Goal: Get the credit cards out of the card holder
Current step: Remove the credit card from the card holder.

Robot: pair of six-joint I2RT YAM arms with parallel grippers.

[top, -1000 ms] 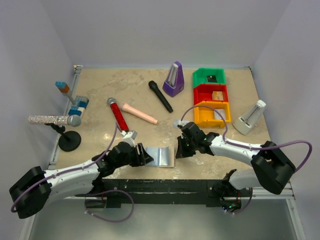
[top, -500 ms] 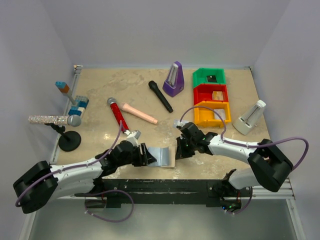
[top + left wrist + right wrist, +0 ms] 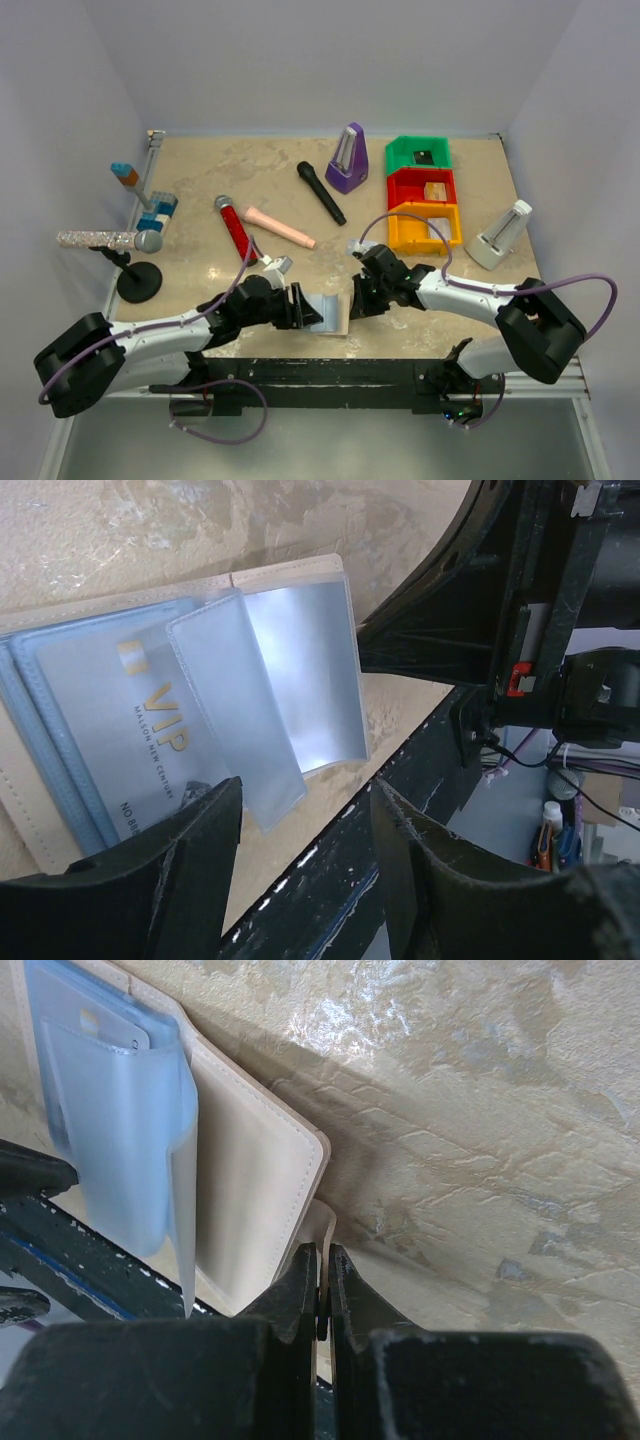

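**Left gripper closes in on the open card holder while the right pins its tab**

The left gripper (image 3: 300, 305), jaws spread and empty, has shifted slightly further in over the last second. A second ago it was already over the card holder's (image 3: 332, 312) left half; now it still hangs over that half. In its wrist view the two fingers (image 3: 190, 850) frame the holder's near edge, with nothing between them.

The right gripper (image 3: 357, 300) has not shifted. It sits just beside the holder's opposite edge, fingers pressed together and pinching the snap tab (image 3: 318, 1222), which appears to keep the holder from sliding.

The card holder lies open and flat at the near edge of the table (image 3: 200, 180), blue inside facing up, between the two grippers. Two clear plastic sleeves (image 3: 300, 670) fan out from its middle fold; the one nearer the right gripper bows upward and catches the light.

A pale silver card printed "VIP" (image 3: 130, 730) sits in the blue pocket beneath the left gripper, partly under the nearer sleeve. No card looks to be out of the holder yet.

With the holder anchored and the open jaws now above the pocket, the first pull seems about to begin. The card lies flat and thin, so getting a finger onto its edge will likely be the fiddly part.
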